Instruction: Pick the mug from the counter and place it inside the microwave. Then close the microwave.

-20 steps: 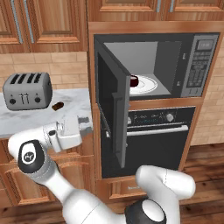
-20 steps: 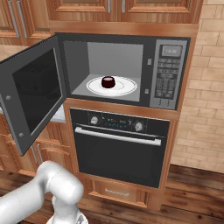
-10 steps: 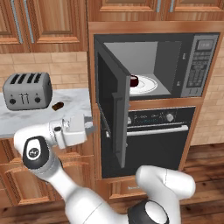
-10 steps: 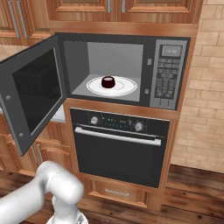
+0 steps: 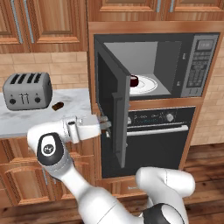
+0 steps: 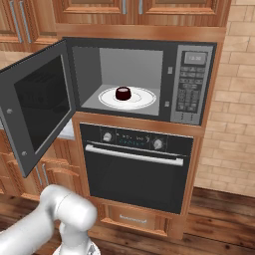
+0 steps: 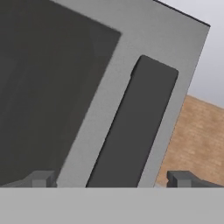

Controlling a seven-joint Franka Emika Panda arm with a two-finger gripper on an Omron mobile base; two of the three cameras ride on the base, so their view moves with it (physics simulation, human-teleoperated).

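The marble bench (image 5: pixel 26 119) carries a toaster (image 5: pixel 27 90) and a brown lump (image 5: pixel 57 106). The mug (image 6: pixel 123 93) sits on the plate (image 6: pixel 144 98) inside the open microwave (image 6: pixel 191 84). The claw (image 5: pixel 105 126), spread wide, faces its door handle (image 7: pixel 131 127).

Even, diffuse light fills the rendered kitchen in both base views, with no glare and no hard-edged shadows. The microwave (image 6: pixel 142 79) cavity is brightest on its back wall and dims toward its ceiling, while the white plate (image 6: pixel 128 97) at its centre stands out crisply. The open door's (image 6: pixel 37 104) dark window at 9 o'clock in the right base view carries a faint reflection. Edges are slightly soft and pixelated, without lens distortion. In the hand view the door handle (image 7: pixel 131 127) runs from 6 toward 1 o'clock, close and mildly blurred, under flat grey shading.
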